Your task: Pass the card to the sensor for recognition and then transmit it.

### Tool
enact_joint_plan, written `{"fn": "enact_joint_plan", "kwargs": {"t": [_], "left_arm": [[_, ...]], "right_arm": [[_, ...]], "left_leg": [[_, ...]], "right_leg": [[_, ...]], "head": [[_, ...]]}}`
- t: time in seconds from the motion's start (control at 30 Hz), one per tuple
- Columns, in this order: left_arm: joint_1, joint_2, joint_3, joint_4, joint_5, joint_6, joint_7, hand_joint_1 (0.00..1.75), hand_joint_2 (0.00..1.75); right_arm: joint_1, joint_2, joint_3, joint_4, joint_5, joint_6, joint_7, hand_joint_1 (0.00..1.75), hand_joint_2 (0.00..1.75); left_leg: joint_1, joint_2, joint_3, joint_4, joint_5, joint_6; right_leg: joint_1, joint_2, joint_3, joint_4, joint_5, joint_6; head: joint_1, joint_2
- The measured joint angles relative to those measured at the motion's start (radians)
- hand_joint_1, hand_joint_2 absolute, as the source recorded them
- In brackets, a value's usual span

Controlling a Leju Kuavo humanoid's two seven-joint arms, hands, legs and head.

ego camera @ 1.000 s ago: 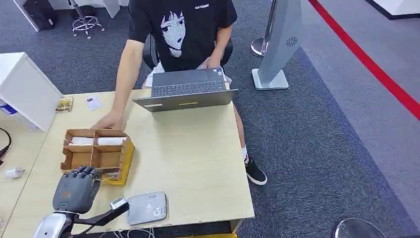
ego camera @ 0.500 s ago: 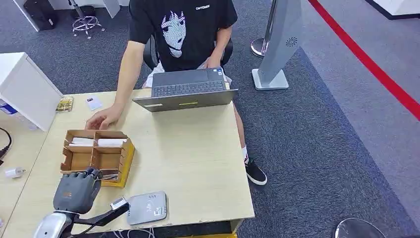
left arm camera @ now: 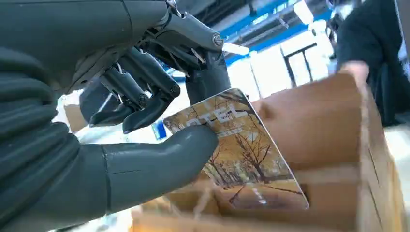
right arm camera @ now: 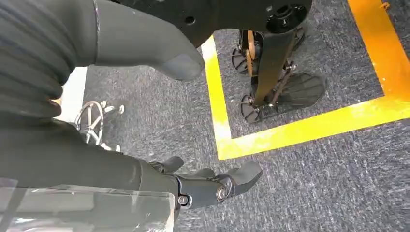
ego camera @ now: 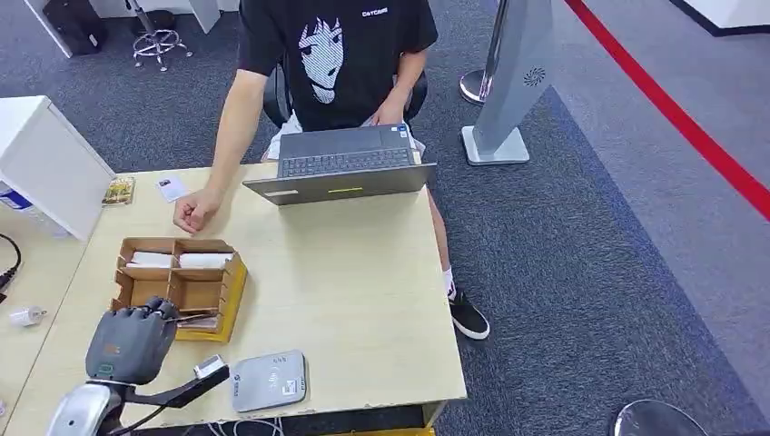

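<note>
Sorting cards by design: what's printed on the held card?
Golden autumn trees on the card, clearest in the left wrist view.

Left hand [ego camera: 127, 343] with card [left arm camera: 239, 150] over box [ego camera: 177, 286]; person's hand [ego camera: 195, 213] away.

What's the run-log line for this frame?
left hand: pinches card over cardboard organizer | right hand: hangs, holds nothing | sensor: not reached

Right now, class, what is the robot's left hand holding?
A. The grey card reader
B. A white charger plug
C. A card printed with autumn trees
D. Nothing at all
C: in the left wrist view the left hand pinches the card, printed with autumn trees, between its thumb and a finger, over the cardboard box.
</note>
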Motion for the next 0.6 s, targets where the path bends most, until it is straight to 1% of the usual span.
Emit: {"fn": "enact_joint_plan", "kwargs": {"t": [0.13, 0.33, 0.47, 0.57, 0.6], "left_arm": [[-0.013, 0.008, 0.000, -0.083, 0.006, -0.013, -0.003, 1.75, 1.75], [-0.022, 0.007, -0.002, -0.182, 0.006, -0.010, -0.008, 1.75, 1.75], [-0.039, 0.006, -0.029, -0.283, 0.004, -0.019, -0.008, 1.75, 1.75], [-0.049, 0.006, -0.042, -0.327, 0.007, -0.026, -0.007, 1.75, 1.75], [-0.050, 0.006, -0.046, -0.341, 0.009, -0.026, -0.007, 1.75, 1.75]], "right_arm": [[0.000, 0.000, -0.006, 0.000, 0.009, -0.002, -0.001, 0.00, 1.75], [0.000, 0.000, -0.018, 0.000, 0.011, -0.010, -0.003, 0.00, 1.75], [-0.001, 0.000, -0.030, 0.000, 0.012, -0.019, -0.004, 0.00, 1.75], [0.000, 0.000, -0.033, 0.000, 0.013, -0.023, -0.004, 0.00, 1.75], [-0.001, 0.000, -0.037, 0.000, 0.012, -0.033, -0.004, 0.00, 1.75]], "left_leg": [[0.000, 0.000, 0.000, 0.000, 0.000, 0.000], [0.000, 0.000, 0.000, 0.000, 0.000, 0.000], [0.000, 0.000, 0.000, 0.000, 0.000, 0.000], [0.000, 0.000, 0.000, 0.000, 0.000, 0.000], [0.000, 0.000, 0.000, 0.000, 0.000, 0.000]], "right_leg": [[0.000, 0.000, 0.000, 0.000, 0.000, 0.000], [0.000, 0.000, 0.000, 0.000, 0.000, 0.000], [0.000, 0.000, 0.000, 0.000, 0.000, 0.000], [0.000, 0.000, 0.000, 0.000, 0.000, 0.000], [0.000, 0.000, 0.000, 0.000, 0.000, 0.000]], "head": [[0.000, 0.000], [0.000, 0.000], [0.000, 0.000], [0.000, 0.000], [0.000, 0.000]]}}
